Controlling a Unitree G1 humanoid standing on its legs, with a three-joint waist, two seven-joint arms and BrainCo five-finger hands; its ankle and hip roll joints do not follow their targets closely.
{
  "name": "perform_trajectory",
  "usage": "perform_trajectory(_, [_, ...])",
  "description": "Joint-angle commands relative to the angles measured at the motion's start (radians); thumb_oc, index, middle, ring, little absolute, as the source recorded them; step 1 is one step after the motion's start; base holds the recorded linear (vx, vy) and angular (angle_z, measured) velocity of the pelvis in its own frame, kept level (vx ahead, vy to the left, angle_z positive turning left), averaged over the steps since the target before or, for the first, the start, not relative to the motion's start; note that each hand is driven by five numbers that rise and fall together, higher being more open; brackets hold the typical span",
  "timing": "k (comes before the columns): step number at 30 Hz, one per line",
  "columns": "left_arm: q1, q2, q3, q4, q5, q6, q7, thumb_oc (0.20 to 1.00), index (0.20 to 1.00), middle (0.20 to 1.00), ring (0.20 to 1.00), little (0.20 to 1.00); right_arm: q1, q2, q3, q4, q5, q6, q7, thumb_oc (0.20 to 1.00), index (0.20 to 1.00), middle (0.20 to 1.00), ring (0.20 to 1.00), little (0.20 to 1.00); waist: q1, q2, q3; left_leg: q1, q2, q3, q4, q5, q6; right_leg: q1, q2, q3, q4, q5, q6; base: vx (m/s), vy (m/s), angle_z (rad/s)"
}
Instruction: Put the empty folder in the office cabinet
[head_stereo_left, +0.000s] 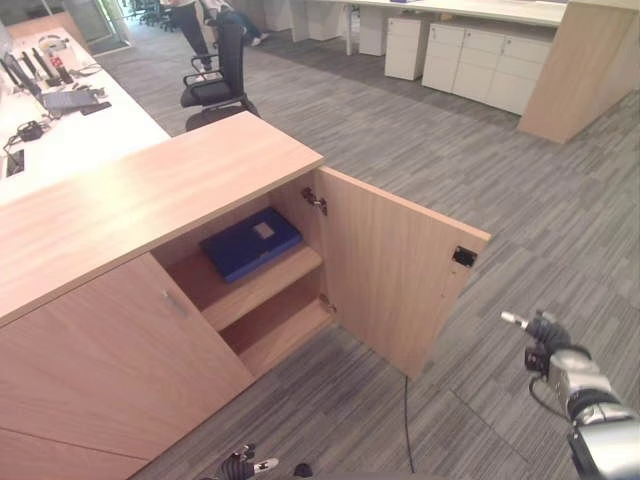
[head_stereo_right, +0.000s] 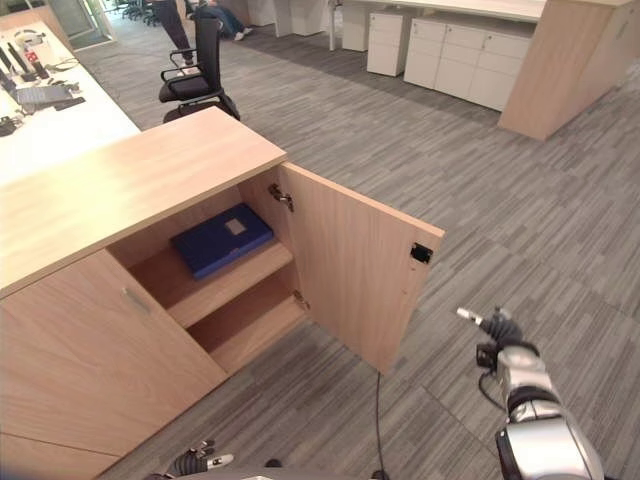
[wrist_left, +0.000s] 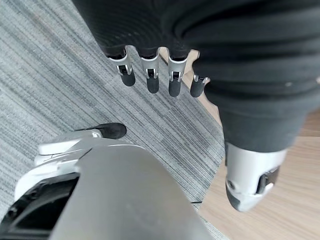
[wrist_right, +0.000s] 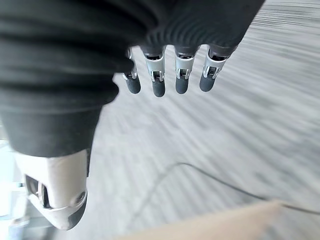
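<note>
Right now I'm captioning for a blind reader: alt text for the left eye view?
A blue folder lies on the upper shelf of a wooden cabinet, its door swung open. The right robot hand hangs empty over grey carpet.

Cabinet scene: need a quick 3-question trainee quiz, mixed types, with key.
1. True or false: the blue folder lies flat on the upper shelf of the cabinet.
2. Multiple choice: the cabinet door on the robot's right is A) shut, B) swung open, C) missing.
3. Fill in: the right hand, fingers straight, holds ____.

Key
1. True.
2. B; the other door is closed.
3. Nothing; it hangs over the grey carpet. The left hand is open and empty too.
</note>
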Motion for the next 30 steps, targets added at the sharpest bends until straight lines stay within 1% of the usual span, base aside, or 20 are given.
perform_trajectory(1, [-0.061, 0.049, -0.020, 0.023, -0.011, -0.014, -0.006, 1.000, 1.000, 1.000, 1.000, 1.000, -0.125, 0.009, 0.037, 0.054, 0.035, -0.056, -0.008, 1.000, 1.000, 1.000, 1.000, 1.000, 0.030, -0.067, 0.040, 0.034, 0.000, 0.010, 0.018, -0.057, -0.015, 0.052, -0.008, -0.016, 0.052, -0.121, 0.054, 0.01, 0.020, 0.07])
perform_trajectory(6, [-0.053, 0.044, -0.030, 0.019, -0.019, -0.013, -0.002, 1.000, 1.000, 1.000, 1.000, 1.000, -0.227, 0.022, 0.090, 0.027, 0.034, -0.064, -0.015, 1.000, 1.000, 1.000, 1.000, 1.000, 0.038, -0.071, 0.040, 0.030, 0.000, 0.006, 0.018, -0.056, -0.014, 0.051, -0.008, -0.017, 0.053, -0.121, 0.055, 0.00, 0.005, 0.02])
perform_trajectory(9, [-0.054, 0.036, -0.039, 0.020, -0.024, -0.013, 0.005, 1.000, 1.000, 1.000, 1.000, 1.000, -0.273, 0.054, 0.126, 0.011, 0.026, -0.066, -0.016, 1.000, 1.000, 1.000, 1.000, 1.000, 0.045, -0.072, 0.040, 0.029, -0.001, 0.003, 0.018, -0.056, -0.013, 0.049, -0.008, -0.017, 0.054, -0.120, 0.054, 0.00, 0.003, -0.02])
perform_trajectory(11, [-0.054, 0.032, -0.044, 0.022, -0.029, -0.013, 0.014, 1.000, 1.000, 1.000, 1.000, 1.000, -0.306, 0.095, 0.157, -0.005, 0.017, -0.065, -0.018, 1.000, 1.000, 1.000, 1.000, 1.000, 0.048, -0.072, 0.040, 0.027, -0.001, 0.002, 0.017, -0.055, -0.012, 0.048, -0.008, -0.019, 0.056, -0.118, 0.054, -0.01, 0.013, -0.07])
perform_trajectory(14, [-0.054, 0.027, -0.048, 0.022, -0.033, -0.012, 0.018, 1.000, 1.000, 1.000, 1.000, 1.000, -0.318, 0.121, 0.172, -0.015, 0.013, -0.066, -0.021, 1.000, 1.000, 1.000, 1.000, 1.000, 0.050, -0.071, 0.040, 0.027, -0.002, -0.001, 0.017, -0.055, -0.012, 0.048, -0.008, -0.020, 0.057, -0.119, 0.053, 0.00, 0.003, -0.01])
perform_trajectory(15, [-0.055, 0.023, -0.052, 0.024, -0.033, -0.011, 0.022, 1.000, 1.000, 1.000, 1.000, 1.000, -0.328, 0.151, 0.187, -0.023, 0.007, -0.065, -0.023, 1.000, 1.000, 1.000, 1.000, 1.000, 0.054, -0.071, 0.039, 0.027, -0.002, -0.002, 0.017, -0.055, -0.011, 0.048, -0.008, -0.020, 0.058, -0.118, 0.053, 0.00, 0.000, 0.00])
perform_trajectory(16, [-0.055, 0.023, -0.052, 0.024, -0.033, -0.011, 0.022, 1.000, 1.000, 1.000, 1.000, 1.000, -0.328, 0.151, 0.187, -0.023, 0.007, -0.065, -0.023, 1.000, 1.000, 1.000, 1.000, 1.000, 0.053, -0.071, 0.039, 0.028, -0.002, -0.002, 0.017, -0.055, -0.011, 0.048, -0.008, -0.020, 0.058, -0.118, 0.053, -0.01, 0.008, -0.04])
perform_trajectory(17, [-0.057, 0.019, -0.059, 0.024, -0.032, -0.011, 0.026, 1.000, 1.000, 1.000, 1.000, 1.000, -0.334, 0.183, 0.196, -0.027, 0.007, -0.065, -0.026, 1.000, 1.000, 1.000, 1.000, 1.000, 0.055, -0.069, 0.039, 0.027, -0.002, -0.003, 0.017, -0.055, -0.011, 0.048, -0.009, -0.021, 0.057, -0.117, 0.053, -0.01, 0.006, -0.05])
perform_trajectory(18, [-0.057, 0.020, -0.059, 0.024, -0.032, -0.011, 0.026, 1.000, 1.000, 1.000, 1.000, 1.000, -0.334, 0.184, 0.196, -0.027, 0.007, -0.065, -0.026, 1.000, 1.000, 1.000, 1.000, 1.000, 0.055, -0.070, 0.039, 0.027, -0.002, -0.003, 0.017, -0.055, -0.011, 0.048, -0.010, -0.021, 0.057, -0.117, 0.053, -0.01, 0.011, -0.06])
perform_trajectory(19, [-0.059, 0.016, -0.063, 0.025, -0.032, -0.011, 0.028, 1.000, 1.000, 1.000, 1.000, 1.000, -0.338, 0.209, 0.203, -0.027, 0.007, -0.065, -0.026, 1.000, 1.000, 1.000, 1.000, 1.000, 0.058, -0.069, 0.039, 0.027, -0.003, -0.003, 0.016, -0.055, -0.011, 0.048, -0.010, -0.022, 0.056, -0.116, 0.052, 0.00, 0.000, 0.00])
perform_trajectory(20, [-0.059, 0.016, -0.063, 0.025, -0.032, -0.011, 0.028, 1.000, 1.000, 1.000, 1.000, 1.000, -0.338, 0.209, 0.203, -0.027, 0.007, -0.065, -0.027, 1.000, 1.000, 1.000, 1.000, 1.000, 0.058, -0.069, 0.039, 0.027, -0.003, -0.003, 0.016, -0.055, -0.011, 0.048, -0.010, -0.022, 0.056, -0.116, 0.052, 0.00, 0.000, 0.00])
perform_trajectory(24, [-0.067, 0.012, -0.068, 0.023, -0.035, -0.011, 0.033, 1.000, 1.000, 1.000, 1.000, 1.000, -0.331, 0.266, 0.225, -0.047, 0.020, -0.065, -0.018, 1.000, 1.000, 1.000, 1.000, 1.000, 0.065, -0.067, 0.041, 0.022, -0.006, -0.005, 0.015, -0.053, -0.011, 0.048, -0.011, -0.027, 0.050, -0.114, 0.053, 0.00, 0.000, -0.01])
perform_trajectory(25, [-0.066, 0.012, -0.068, 0.023, -0.035, -0.011, 0.033, 1.000, 1.000, 1.000, 1.000, 1.000, -0.331, 0.266, 0.226, -0.047, 0.020, -0.065, -0.019, 1.000, 1.000, 1.000, 1.000, 1.000, 0.065, -0.067, 0.040, 0.022, -0.006, -0.006, 0.015, -0.053, -0.011, 0.048, -0.011, -0.027, 0.050, -0.114, 0.053, 0.00, 0.000, 0.00])
perform_trajectory(26, [-0.066, 0.014, -0.066, 0.024, -0.033, -0.012, 0.036, 1.000, 1.000, 1.000, 1.000, 1.000, -0.321, 0.290, 0.238, -0.064, 0.023, -0.065, -0.009, 1.000, 1.000, 1.000, 1.000, 1.000, 0.066, -0.066, 0.041, 0.021, -0.006, -0.007, 0.013, -0.052, -0.011, 0.047, -0.012, -0.028, 0.049, -0.113, 0.053, 0.00, 0.000, 0.00])
perform_trajectory(30, [-0.065, 0.016, -0.059, 0.027, -0.035, -0.011, 0.038, 1.000, 1.000, 1.000, 1.000, 1.000, -0.301, 0.320, 0.252, -0.089, 0.031, -0.066, -0.002, 1.000, 1.000, 1.000, 1.000, 1.000, 0.066, -0.064, 0.042, 0.020, -0.007, -0.007, 0.012, -0.051, -0.012, 0.048, -0.012, -0.031, 0.047, -0.111, 0.053, 0.00, 0.000, 0.00])
